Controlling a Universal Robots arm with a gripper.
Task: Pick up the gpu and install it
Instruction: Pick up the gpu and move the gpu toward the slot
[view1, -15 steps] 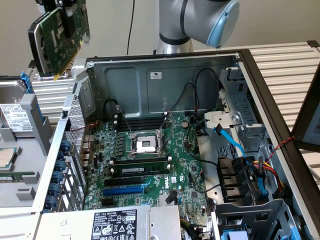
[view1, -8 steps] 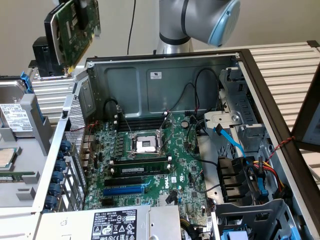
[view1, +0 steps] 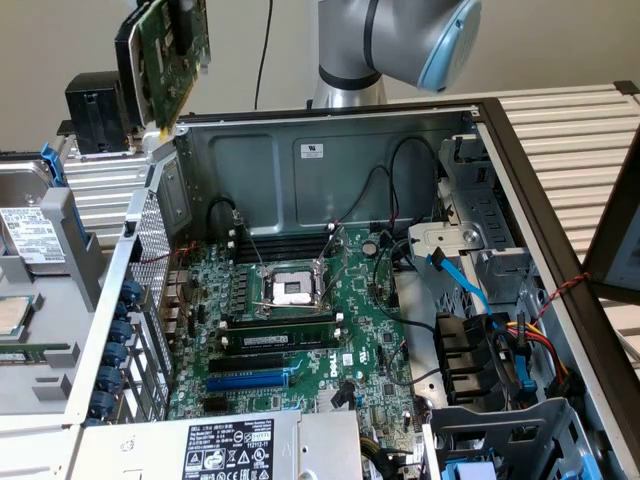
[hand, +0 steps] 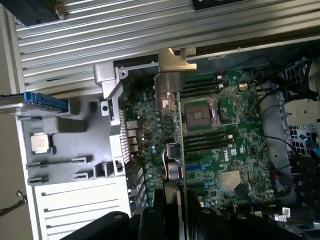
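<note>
Scene: an open computer case (view1: 250, 160) lay on its side, with a large green motherboard (view1: 330, 350) exposed inside.
Gpu: the gpu (view1: 172, 45) hung in the air above the case's corner at the exterior view's upper left. It was tilted, its green circuit board faced the camera, and it was well clear of the motherboard.
Gripper: in the wrist view, the gripper (hand: 172, 210) was clamped on the gpu, with a dark finger (hand: 150, 217) on each side of the card's thin edge.
Bracket: the card's gold-coloured end bracket (hand: 176, 62) pointed away from the gripper.
Motherboard details: a square CPU socket (view1: 293, 290) sat near the middle, and a blue slot (view1: 250, 380) lay nearer the camera.
Arm: the grey robot arm (view1: 400, 40) with a blue cap stood behind the case.
</note>
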